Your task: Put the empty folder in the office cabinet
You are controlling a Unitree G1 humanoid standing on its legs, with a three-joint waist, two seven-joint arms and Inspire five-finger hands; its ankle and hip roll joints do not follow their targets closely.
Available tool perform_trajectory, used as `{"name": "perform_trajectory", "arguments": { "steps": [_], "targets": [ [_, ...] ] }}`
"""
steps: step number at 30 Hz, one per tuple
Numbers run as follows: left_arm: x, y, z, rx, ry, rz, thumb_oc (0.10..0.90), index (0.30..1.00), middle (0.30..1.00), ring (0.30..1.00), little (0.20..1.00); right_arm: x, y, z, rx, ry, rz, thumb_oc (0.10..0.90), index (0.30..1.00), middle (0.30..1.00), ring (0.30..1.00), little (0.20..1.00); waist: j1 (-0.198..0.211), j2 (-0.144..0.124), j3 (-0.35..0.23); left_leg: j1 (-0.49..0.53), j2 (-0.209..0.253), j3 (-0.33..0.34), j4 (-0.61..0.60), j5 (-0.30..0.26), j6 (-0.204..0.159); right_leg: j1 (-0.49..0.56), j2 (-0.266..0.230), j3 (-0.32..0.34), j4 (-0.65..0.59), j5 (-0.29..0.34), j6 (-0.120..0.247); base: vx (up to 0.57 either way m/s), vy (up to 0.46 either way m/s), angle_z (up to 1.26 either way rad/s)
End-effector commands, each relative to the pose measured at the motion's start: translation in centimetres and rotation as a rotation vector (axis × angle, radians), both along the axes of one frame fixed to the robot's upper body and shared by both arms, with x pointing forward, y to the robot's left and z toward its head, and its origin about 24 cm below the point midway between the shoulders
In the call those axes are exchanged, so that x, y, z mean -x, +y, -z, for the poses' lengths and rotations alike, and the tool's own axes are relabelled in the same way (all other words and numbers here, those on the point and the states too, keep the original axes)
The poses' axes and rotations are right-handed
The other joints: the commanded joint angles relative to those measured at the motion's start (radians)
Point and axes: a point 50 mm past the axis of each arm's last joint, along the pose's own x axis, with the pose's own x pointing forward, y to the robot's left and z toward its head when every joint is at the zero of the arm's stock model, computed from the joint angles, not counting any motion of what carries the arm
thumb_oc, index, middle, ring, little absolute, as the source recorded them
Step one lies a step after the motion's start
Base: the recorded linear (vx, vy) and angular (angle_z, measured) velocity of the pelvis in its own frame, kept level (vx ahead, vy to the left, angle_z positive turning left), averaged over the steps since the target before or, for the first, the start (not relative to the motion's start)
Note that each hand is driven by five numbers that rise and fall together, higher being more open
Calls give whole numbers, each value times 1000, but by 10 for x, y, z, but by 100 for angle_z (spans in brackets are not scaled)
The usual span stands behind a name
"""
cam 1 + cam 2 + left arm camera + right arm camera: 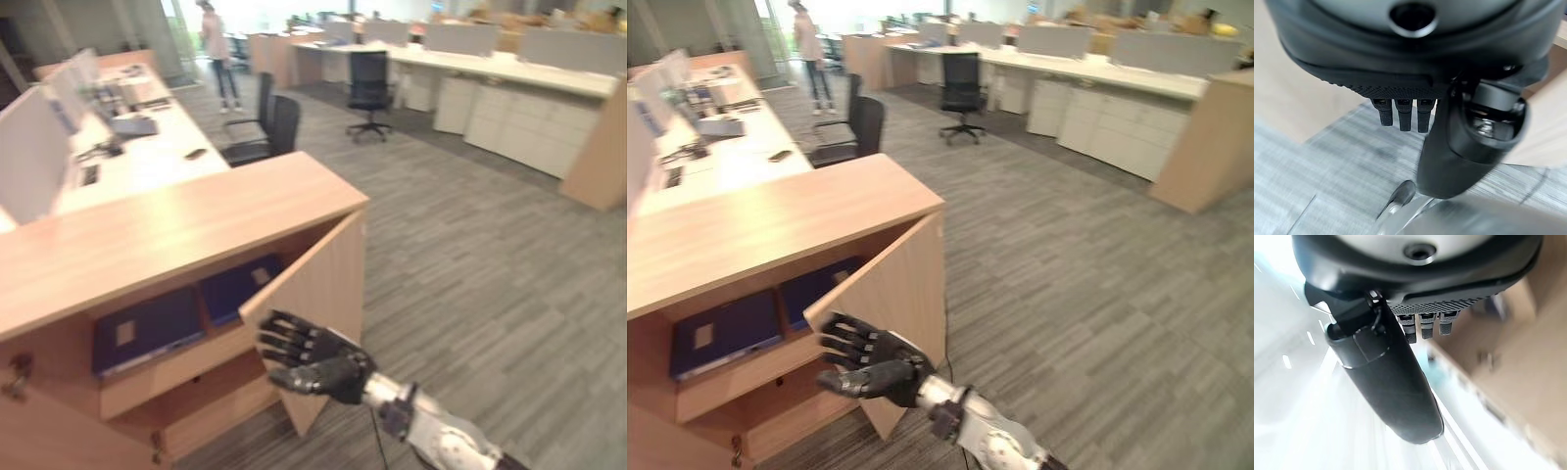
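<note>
Office cabinet [186, 230] of light wood stands at left, its interior open to view; two dark blue folders [147, 330] lie flat and side by side on the upper shelf [162, 367], each bearing a pale label, the right-hand one partly hidden behind the door. Cabinet door [318, 294] hangs ajar at centre, swung out toward the grey carpet [490, 255]. Right hand [313, 360] is at the door's lower outer face, its fingers straight and fanned apart and holding nothing; whether the fingertips touch the wood cannot be told. Left hand [1415, 73] appears in its own wrist view with short straight fingers pointing down over carpet beside pale wood, likewise holding nothing. Desks [509, 88], office chairs [367, 88] and a standing person [217, 49] fill the room beyond. Judgement: placement seems complete, the folder resting inside; closing the door appears to be what remains.
</note>
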Motion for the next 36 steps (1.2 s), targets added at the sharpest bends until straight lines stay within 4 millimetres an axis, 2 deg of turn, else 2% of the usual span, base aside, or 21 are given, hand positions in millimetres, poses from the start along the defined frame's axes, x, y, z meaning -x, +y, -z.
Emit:
{"name": "perform_trajectory", "arguments": {
  "steps": [1, 4, 5, 6, 7, 8, 9, 10, 11, 12, 13, 16, 18, 20, 21, 22, 23, 28, 33, 35, 36],
  "targets": [
    [18, -13, 4, -2, 77, 47, 800, 900, 900, 900, 900, -19, 21, -84, -343, -225, -11, 800, 900, 900, 900, 900, 6, -48, 37, 56, -102, 31, -1, -63, 31, 42, -5, 26, 8, -80, 31, 0, 7, 18],
    [21, -10, 4, -14, 89, 62, 800, 900, 900, 900, 900, -18, 23, -68, -330, -135, -23, 800, 900, 900, 900, 900, 14, -48, 40, 52, -103, 22, -1, -59, 29, 44, -6, 17, 8, -82, 31, -9, 11, 25],
    [21, -7, 4, -15, 89, 54, 800, 900, 900, 900, 900, -17, 19, -51, -291, -73, -21, 800, 900, 900, 900, 900, 18, -48, 42, 50, -104, 16, -1, -58, 28, 44, -7, 13, 9, -83, 31, -11, 12, 7],
    [22, -7, 4, -15, 89, 54, 800, 900, 900, 900, 900, -17, 19, -51, -291, -73, -21, 800, 900, 900, 900, 900, 17, -48, 42, 50, -104, 15, -1, -58, 28, 44, -7, 12, 9, -83, 31, 0, 0, 0],
    [22, -4, 3, -6, 93, 42, 800, 900, 900, 900, 900, -15, 7, -16, -184, 26, -8, 800, 900, 900, 900, 900, 17, -49, 47, 46, -106, 11, -1, -55, 25, 44, -7, 9, 9, -87, 32, -10, 8, 3],
    [22, -4, 3, -6, 93, 42, 800, 900, 900, 900, 900, -15, 7, -16, -184, 26, -8, 800, 900, 900, 900, 900, 16, -48, 46, 46, -106, 10, -1, -55, 25, 44, -7, 9, 9, -87, 32, -28, 3, 12],
    [20, 1, 2, 3, 84, 19, 800, 900, 900, 900, 900, -15, -21, 12, -63, 51, 45, 800, 900, 900, 900, 900, 13, -51, 52, 40, -106, 4, -1, -51, 20, 44, -7, 6, 11, -93, 32, -16, -5, 21],
    [20, 0, 2, 4, 85, 19, 800, 900, 900, 900, 900, -15, -21, 12, -62, 51, 45, 800, 900, 900, 900, 900, 13, -50, 52, 40, -106, 3, -1, -52, 20, 44, -7, 5, 11, -93, 32, -26, -20, 30],
    [18, 0, 2, 35, 75, -13, 800, 900, 900, 900, 900, -21, -69, 23, 34, -4, 198, 800, 900, 900, 900, 900, -2, -51, 58, 37, -104, -5, -1, -50, 17, 46, -6, 0, 13, -99, 35, -12, -16, 25],
    [18, 0, 2, 35, 75, -13, 800, 900, 900, 900, 900, -21, -69, 23, 34, -4, 198, 800, 900, 900, 900, 900, -1, -52, 55, 34, -105, -5, -1, -48, 17, 42, -7, 0, 13, -97, 35, -11, -27, 31],
    [17, -1, 3, 51, 75, -30, 800, 900, 900, 900, 900, -21, -91, 30, 124, -33, 272, 800, 900, 900, 900, 900, -10, -52, 58, 34, -103, -7, -1, -49, 16, 45, -7, -2, 14, -99, 36, -3, -26, 20],
    [12, -4, 3, 113, 84, -65, 800, 900, 900, 900, 900, -4, -141, 84, 560, 28, 327, 800, 900, 900, 900, 900, -23, -52, 54, 22, -100, -24, -1, -43, 13, 41, -8, -16, 17, -102, 35, 13, -44, 8],
    [14, -5, 4, 146, 99, -109, 800, 900, 900, 900, 900, 17, -169, 130, 801, 195, 361, 800, 900, 900, 900, 900, -21, -54, 56, 13, -99, -53, -1, -36, 12, 42, -10, -36, 21, -104, 30, 20, -66, 12],
    [17, -5, 4, 157, 105, -165, 800, 900, 900, 900, 900, 37, -190, 162, 958, 361, 424, 800, 900, 900, 900, 900, -15, -54, 57, 3, -99, -86, -1, -26, 12, 42, -14, -63, 26, -105, 25, 27, -75, 28],
    [18, -5, 4, 163, 105, -199, 800, 900, 900, 900, 900, 50, -197, 176, 1018, 454, 448, 800, 900, 900, 900, 900, -10, -54, 59, -4, -99, -105, -1, -21, 12, 42, -14, -76, 30, -110, 21, 22, -137, 56],
    [18, -4, 4, 172, 97, -293, 800, 900, 900, 900, 900, 73, -209, 196, 1107, 627, 501, 800, 900, 900, 900, 900, 5, -49, 73, -15, -95, -150, -1, -8, 9, 43, -12, -107, 46, -125, 10, 12, -109, 54],
    [18, -4, 4, 172, 97, -293, 800, 900, 900, 900, 900, 73, -209, 196, 1106, 627, 501, 800, 900, 900, 900, 900, 4, -49, 71, -19, -95, -151, -1, -6, 9, 40, -13, -108, 46, -125, 10, 6, -120, 53],
    [18, 4, 3, 192, 72, -515, 800, 900, 900, 900, 900, 115, -225, 216, 1274, 873, 496, 800, 900, 900, 900, 900, 39, -44, 91, -42, -71, -223, 6, 19, -8, 49, -2, -182, 57, -158, -11, 30, -143, 52],
    [7, 11, 1, 261, -18, -762, 800, 900, 900, 900, 900, 131, -237, 219, 1369, 945, 468, 800, 900, 900, 900, 900, 79, -44, 124, -86, -38, -268, 61, 30, -30, 65, 12, -237, 58, -186, -26, -8, -147, 48],
    [2, 16, -1, 305, -61, -848, 800, 900, 900, 900, 900, 128, -242, 217, 1367, 956, 505, 800, 900, 900, 900, 900, 94, -45, 143, -126, -26, -252, 119, 31, -36, 72, 3, -280, 65, -198, -32, -62, -104, 149],
    [10, 34, -5, 267, -96, -949, 800, 900, 900, 900, 900, 133, -251, 215, 1371, 984, 538, 800, 900, 900, 900, 900, 99, -43, 159, -128, 16, -158, 166, 10, -46, 84, -8, -319, 77, -220, -33, -47, -50, 156]
  ]
}}
